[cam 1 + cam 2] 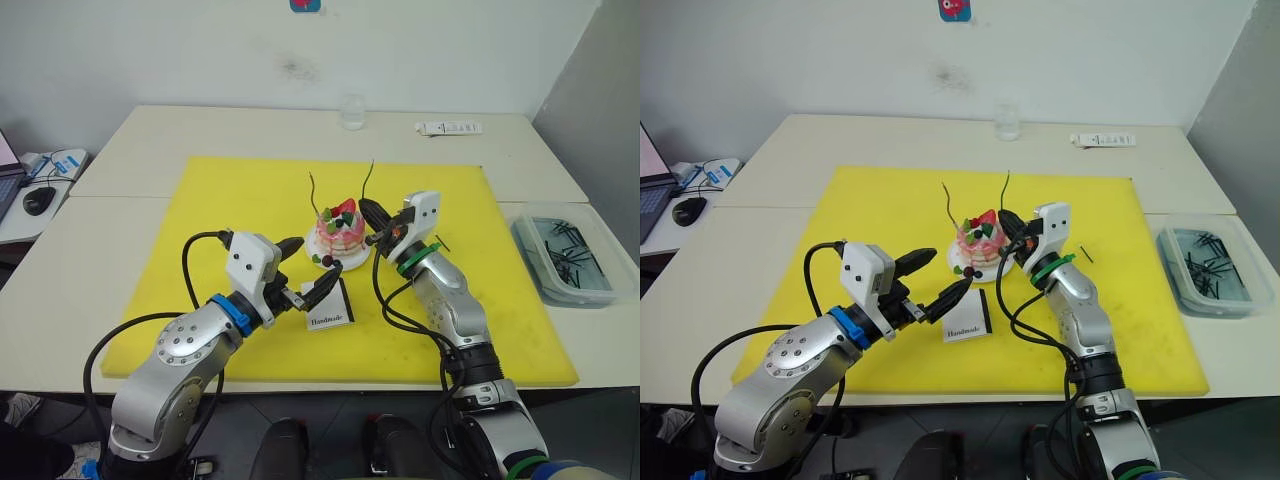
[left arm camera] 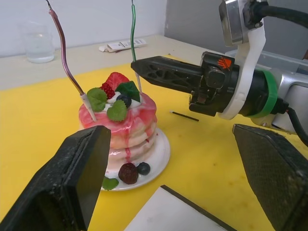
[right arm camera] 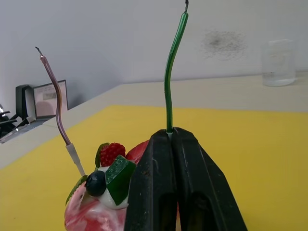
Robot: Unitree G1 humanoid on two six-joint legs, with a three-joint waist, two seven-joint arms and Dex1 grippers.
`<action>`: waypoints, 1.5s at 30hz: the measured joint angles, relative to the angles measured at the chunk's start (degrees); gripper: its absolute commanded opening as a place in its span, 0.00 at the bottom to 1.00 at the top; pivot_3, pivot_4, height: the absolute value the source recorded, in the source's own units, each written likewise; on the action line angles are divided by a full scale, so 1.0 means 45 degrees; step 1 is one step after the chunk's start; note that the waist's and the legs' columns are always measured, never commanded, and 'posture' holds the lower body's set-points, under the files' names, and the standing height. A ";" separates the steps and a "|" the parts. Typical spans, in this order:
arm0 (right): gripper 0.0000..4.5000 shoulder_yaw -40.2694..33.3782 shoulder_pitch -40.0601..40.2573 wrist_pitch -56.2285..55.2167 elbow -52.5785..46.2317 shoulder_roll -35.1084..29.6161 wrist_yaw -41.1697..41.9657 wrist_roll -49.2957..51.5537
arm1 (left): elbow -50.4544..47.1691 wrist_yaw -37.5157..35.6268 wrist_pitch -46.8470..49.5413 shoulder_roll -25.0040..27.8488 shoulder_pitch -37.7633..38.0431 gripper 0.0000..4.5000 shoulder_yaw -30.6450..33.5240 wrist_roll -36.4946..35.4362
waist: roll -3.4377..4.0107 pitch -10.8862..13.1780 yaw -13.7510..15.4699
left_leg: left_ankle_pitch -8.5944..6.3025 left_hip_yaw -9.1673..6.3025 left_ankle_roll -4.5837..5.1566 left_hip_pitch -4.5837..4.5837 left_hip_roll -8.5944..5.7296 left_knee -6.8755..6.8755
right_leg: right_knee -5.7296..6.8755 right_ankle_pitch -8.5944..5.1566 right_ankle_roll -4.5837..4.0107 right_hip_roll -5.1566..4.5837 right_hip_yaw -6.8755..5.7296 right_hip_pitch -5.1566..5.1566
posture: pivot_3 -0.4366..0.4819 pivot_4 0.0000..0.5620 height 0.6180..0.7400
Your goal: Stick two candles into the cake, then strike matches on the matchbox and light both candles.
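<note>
The pink cake [image 1: 337, 238] sits on its white plate in the middle of the yellow mat [image 1: 230, 200]. Two thin wavy candles stand in it: a mauve candle [image 1: 314, 193] on the left and a green candle [image 1: 369, 178] on the right. My right gripper [image 1: 368, 214] is shut on the green candle [image 3: 169, 82] just above the cake's top. My left gripper [image 1: 308, 266] is open in front of the cake, right over the white matchbox [image 1: 330, 305], with nothing between its fingers. One short dark match [image 1: 443, 241] lies on the mat to the right of my right gripper.
A clear plastic bin [image 1: 572, 255] of dark sticks stands off the mat at the right. At the table's back are a glass [image 1: 351, 111] and a white remote-like bar [image 1: 448, 128]. A mouse [image 1: 38, 200] lies on the far left.
</note>
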 measured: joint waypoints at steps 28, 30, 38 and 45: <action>0.01 0.0150 0.0907 0.0231 -0.0742 0.0186 0.0005 0.0076 | 0.0008 -0.0032 0.0000 -0.0010 -0.0142 1.00 -0.0071 0.0002 | 0.0002 0.0001 0.0001 | -0.0001 -0.0009 -0.0001 -0.0002 0.0003 -0.0016 | -0.0011 -0.0013 -0.0018 -0.0004 -0.0007 -0.0003 | 0.48 0.27 1.00; 0.01 0.0149 0.0907 0.0233 -0.0756 0.0218 0.0005 0.0094 | 0.0008 -0.0036 -0.0001 -0.0010 -0.0173 1.00 -0.0077 0.0002 | 0.0002 0.0001 0.0002 | -0.0001 -0.0009 -0.0001 -0.0002 0.0003 -0.0017 | -0.0012 -0.0013 -0.0018 -0.0004 -0.0008 -0.0003 | 0.48 0.27 1.00; 0.23 0.0164 0.1032 0.0286 -0.0846 0.0229 0.0008 0.0173 | 0.0008 -0.0038 -0.0001 -0.0010 -0.0173 1.00 -0.0104 0.0003 | 0.0003 0.0002 0.0002 | -0.0001 -0.0010 -0.0001 -0.0004 0.0003 -0.0020 | -0.0014 -0.0016 -0.0022 -0.0005 -0.0009 -0.0004 | 0.48 0.27 1.00; 0.45 0.0241 0.1093 0.0522 -0.1001 0.0133 0.0044 0.0239 | 0.0008 -0.0039 -0.0004 -0.0033 -0.0162 1.00 -0.0130 0.0008 | 0.0006 0.0005 0.0003 | -0.0001 -0.0009 -0.0002 -0.0011 0.0003 -0.0023 | -0.0014 -0.0033 -0.0051 -0.0007 -0.0009 -0.0013 | 0.48 0.27 1.00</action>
